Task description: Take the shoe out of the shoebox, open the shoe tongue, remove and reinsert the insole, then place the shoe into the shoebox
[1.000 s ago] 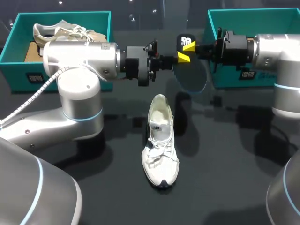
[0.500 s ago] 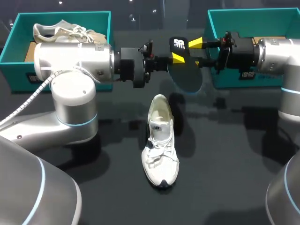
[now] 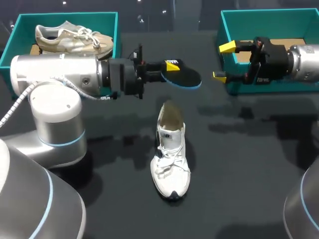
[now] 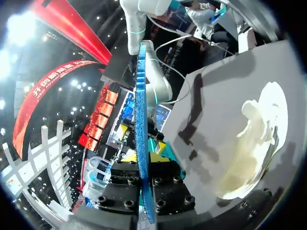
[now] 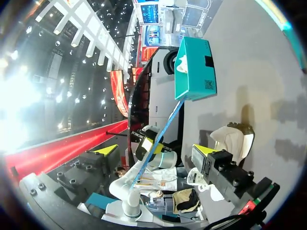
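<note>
A white shoe (image 3: pixel 171 159) lies on the black table, toe toward the front, its opening bare inside. My left gripper (image 3: pixel 169 68) is shut on the heel end of the black insole (image 3: pixel 184 77) with a blue rim, holding it in the air behind the shoe. In the left wrist view the insole (image 4: pixel 140 115) stands edge-on between the fingers, with the shoe (image 4: pixel 261 139) on the table beside it. My right gripper (image 3: pixel 223 61) is open and holds nothing, to the right of the insole and apart from it. From the right wrist the insole's blue edge (image 5: pixel 160 136) shows ahead of the open gripper (image 5: pixel 155 149).
A teal shoebox (image 3: pixel 115 30) at the back left holds a second, beige shoe (image 3: pixel 72 37). Another teal shoebox (image 3: pixel 269 20) stands at the back right, right behind my right gripper. Bare black table (image 3: pixel 249 174) spreads to both sides of the white shoe.
My right gripper has opened, let go of the insole and drawn back to the right. My left arm has pulled the insole leftward and tilted it a little.
</note>
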Controlling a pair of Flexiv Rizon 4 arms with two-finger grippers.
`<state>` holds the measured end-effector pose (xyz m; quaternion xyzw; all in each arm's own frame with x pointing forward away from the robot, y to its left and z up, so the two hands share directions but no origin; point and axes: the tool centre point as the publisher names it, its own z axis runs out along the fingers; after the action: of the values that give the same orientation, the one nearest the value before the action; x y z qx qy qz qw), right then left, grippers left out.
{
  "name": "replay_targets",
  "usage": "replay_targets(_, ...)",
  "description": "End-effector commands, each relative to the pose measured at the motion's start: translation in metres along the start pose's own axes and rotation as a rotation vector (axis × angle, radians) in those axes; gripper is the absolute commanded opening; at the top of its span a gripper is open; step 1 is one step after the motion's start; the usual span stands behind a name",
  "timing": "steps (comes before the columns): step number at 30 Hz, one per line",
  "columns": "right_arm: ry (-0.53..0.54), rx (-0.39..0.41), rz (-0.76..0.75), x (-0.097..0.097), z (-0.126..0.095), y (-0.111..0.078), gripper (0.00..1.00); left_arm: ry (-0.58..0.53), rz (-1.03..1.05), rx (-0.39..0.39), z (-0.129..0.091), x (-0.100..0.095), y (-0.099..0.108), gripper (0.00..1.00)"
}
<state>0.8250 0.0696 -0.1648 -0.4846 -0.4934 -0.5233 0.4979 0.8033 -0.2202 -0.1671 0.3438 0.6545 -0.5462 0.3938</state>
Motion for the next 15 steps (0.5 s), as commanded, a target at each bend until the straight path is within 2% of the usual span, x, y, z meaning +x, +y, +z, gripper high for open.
replay_targets(1,-0.005,-0.008,0.001,0.0021,-0.0021,-0.0047,1.00,-0.079,-0.358,0.093,-0.0140,0.0010,-0.0034,0.00)
replay_targets(13,-0.005,-0.008,0.001,0.0021,-0.0021,-0.0047,1.00,-0.079,-0.358,0.093,-0.0140,0.0010,-0.0034,0.00)
replay_targets(15,-0.005,-0.008,0.001,0.0021,-0.0021,-0.0047,1.00,-0.074,-0.494,0.124,-0.0145,-0.0072,-0.0044,0.00)
